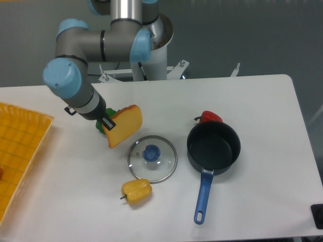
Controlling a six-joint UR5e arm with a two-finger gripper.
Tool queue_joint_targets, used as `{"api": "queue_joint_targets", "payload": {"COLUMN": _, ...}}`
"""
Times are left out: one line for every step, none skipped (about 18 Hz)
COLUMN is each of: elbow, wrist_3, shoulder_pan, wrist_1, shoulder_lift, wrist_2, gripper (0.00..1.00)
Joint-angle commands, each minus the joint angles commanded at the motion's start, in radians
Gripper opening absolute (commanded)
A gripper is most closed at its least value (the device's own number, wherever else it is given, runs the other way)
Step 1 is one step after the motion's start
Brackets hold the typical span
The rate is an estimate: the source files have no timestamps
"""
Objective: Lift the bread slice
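The bread slice (124,126) is a flat yellow-orange piece with a darker crust edge, tilted and held well above the table left of centre. My gripper (107,124) is shut on its left edge, reaching in from the upper left. A green pepper (104,119) sits mostly hidden behind the gripper fingers and the slice.
A glass lid with a blue knob (152,158) lies just below the slice. A yellow bell pepper (137,191) lies near the front. A dark pot with a blue handle (213,147) stands to the right, with a red pepper (210,117) behind it. A yellow basket (20,151) occupies the left edge.
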Motion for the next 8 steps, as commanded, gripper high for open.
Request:
{"api": "queue_joint_targets", "payload": {"elbow": 0.003, "wrist_3": 0.012, "shoulder_pan": 0.012, "wrist_1": 0.0, "shoulder_lift": 0.008, "wrist_2": -0.003, "gripper": 0.0}}
{"api": "queue_joint_targets", "payload": {"elbow": 0.006, "wrist_3": 0.029, "shoulder_pan": 0.021, "wrist_1": 0.0, "shoulder_lift": 0.015, "wrist_2": -0.018, "gripper": 0.0}}
{"api": "queue_joint_targets", "payload": {"elbow": 0.006, "wrist_3": 0.046, "shoulder_pan": 0.032, "wrist_1": 0.0, "shoulder_lift": 0.023, "wrist_2": -0.032, "gripper": 0.0}}
{"api": "queue_joint_targets", "payload": {"elbow": 0.008, "wrist_3": 0.055, "shoulder_pan": 0.047, "wrist_1": -0.002, "shoulder_lift": 0.032, "wrist_2": -0.04, "gripper": 0.0}}
{"api": "queue_joint_targets", "payload": {"elbow": 0.003, "wrist_3": 0.061, "shoulder_pan": 0.055, "wrist_1": -0.005, "shoulder_lift": 0.044, "wrist_2": -0.041, "gripper": 0.0}}
{"api": "queue_joint_targets", "payload": {"elbow": 0.003, "wrist_3": 0.071, "shoulder_pan": 0.06, "wrist_1": -0.017, "shoulder_lift": 0.055, "wrist_2": -0.043, "gripper": 0.0}}
{"api": "queue_joint_targets", "payload": {"elbow": 0.003, "wrist_3": 0.081, "shoulder_pan": 0.071, "wrist_1": -0.031, "shoulder_lift": 0.061, "wrist_2": -0.043, "gripper": 0.0}}
{"api": "queue_joint_targets", "payload": {"elbow": 0.006, "wrist_3": 0.092, "shoulder_pan": 0.077, "wrist_1": -0.032, "shoulder_lift": 0.061, "wrist_2": -0.046, "gripper": 0.0}}
